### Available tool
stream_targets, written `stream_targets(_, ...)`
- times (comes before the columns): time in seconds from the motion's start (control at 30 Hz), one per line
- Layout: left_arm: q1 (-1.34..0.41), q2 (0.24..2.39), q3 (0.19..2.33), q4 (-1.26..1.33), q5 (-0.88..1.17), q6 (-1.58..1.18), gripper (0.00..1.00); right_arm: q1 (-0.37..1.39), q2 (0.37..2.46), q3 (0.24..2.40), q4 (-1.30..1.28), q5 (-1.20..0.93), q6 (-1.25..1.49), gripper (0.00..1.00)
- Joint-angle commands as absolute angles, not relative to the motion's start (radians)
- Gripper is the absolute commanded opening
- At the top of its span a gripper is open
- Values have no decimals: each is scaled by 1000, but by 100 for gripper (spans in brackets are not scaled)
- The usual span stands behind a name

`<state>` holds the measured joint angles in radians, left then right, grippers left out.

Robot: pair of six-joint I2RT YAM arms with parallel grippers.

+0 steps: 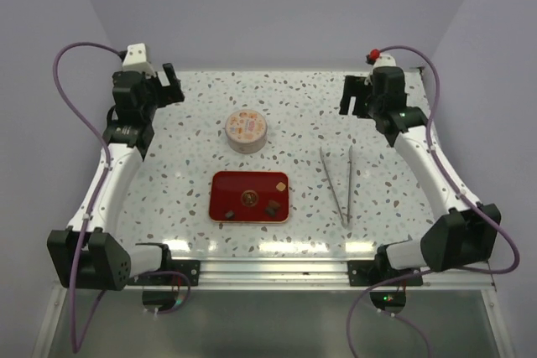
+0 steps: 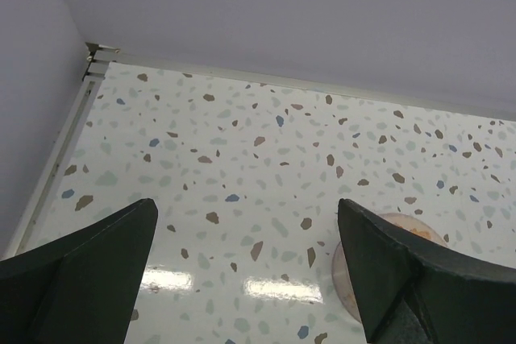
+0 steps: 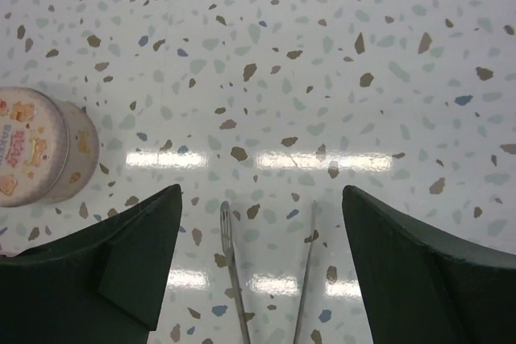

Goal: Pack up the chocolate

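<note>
Top external is the only view that shows the chocolate (image 1: 272, 206). Four small pieces can be counted, one light brown, one round and gold, and two dark, all lying on the single red tray (image 1: 220, 184) at the near middle of the table (image 1: 168, 165). One round tin (image 1: 246, 130) stands with its lid on just beyond the tray. One pair of metal tweezers (image 1: 340, 182) lies to the tray's right, joined end toward the near edge.

The left pincer (image 1: 172, 84) hangs over the far left corner and the right pincer (image 1: 352, 95) over the far right. Both are spread wide and hold nothing.

The left wrist view catches only a sliver of the tin beside its right finger (image 2: 419, 279). The right wrist view shows the tin at its left edge and the two tweezer arms low between its fingers (image 3: 105, 279). Here the lid's print shows best: tan biscuit-like figures and a line of lettering too small to read.
</note>
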<state>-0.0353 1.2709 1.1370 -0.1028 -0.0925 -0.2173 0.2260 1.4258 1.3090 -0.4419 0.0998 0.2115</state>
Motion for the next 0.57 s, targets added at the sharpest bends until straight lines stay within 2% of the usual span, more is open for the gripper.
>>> stream_targets(0.0, -35, 1200, 1161, -129, -150, -172, 100, 193, 1312, 1302, -408, 167, 184, 84)
stream_targets(0.53, -35, 1183, 1180, -149, -163, -155, 100, 178, 1239, 1321, -420, 167, 186, 85)
